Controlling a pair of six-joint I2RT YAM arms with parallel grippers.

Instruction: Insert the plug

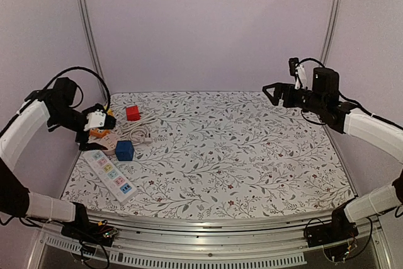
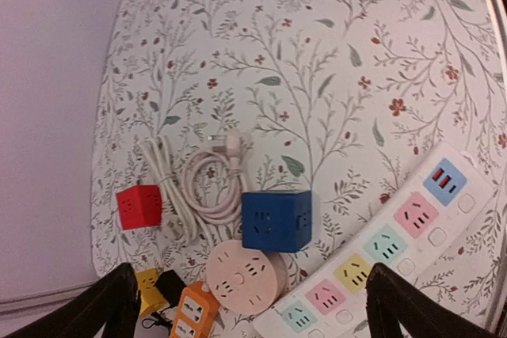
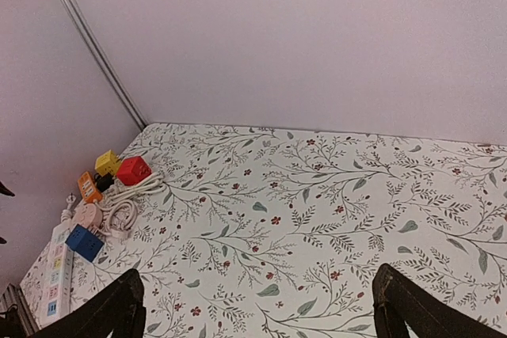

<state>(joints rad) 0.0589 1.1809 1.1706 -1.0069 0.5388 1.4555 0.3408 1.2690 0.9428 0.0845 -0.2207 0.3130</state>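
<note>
The white plug point(image 2: 230, 144) lies on the floral table at the end of its coiled white cable point(image 2: 207, 189), held by nothing. The cable runs beside a red cube socket point(image 2: 139, 207). Around the coil sit a blue cube socket point(image 2: 276, 221), a round pink socket point(image 2: 245, 275) and a long white power strip point(image 2: 390, 244) with coloured outlets. My left gripper point(image 2: 252, 279) hangs open above this cluster with nothing between its fingers; in the top view it point(image 1: 93, 129) is over the table's left edge. My right gripper point(image 1: 271, 94) is open, empty and high at the far right.
An orange socket block point(image 2: 192, 314) and a yellow cube point(image 2: 148, 289) lie near the left wall. The whole cluster also shows small at the left of the right wrist view, with the red cube point(image 3: 133, 169) and blue cube point(image 3: 84, 242). Metal frame posts point(image 1: 87, 29) stand at the back corners.
</note>
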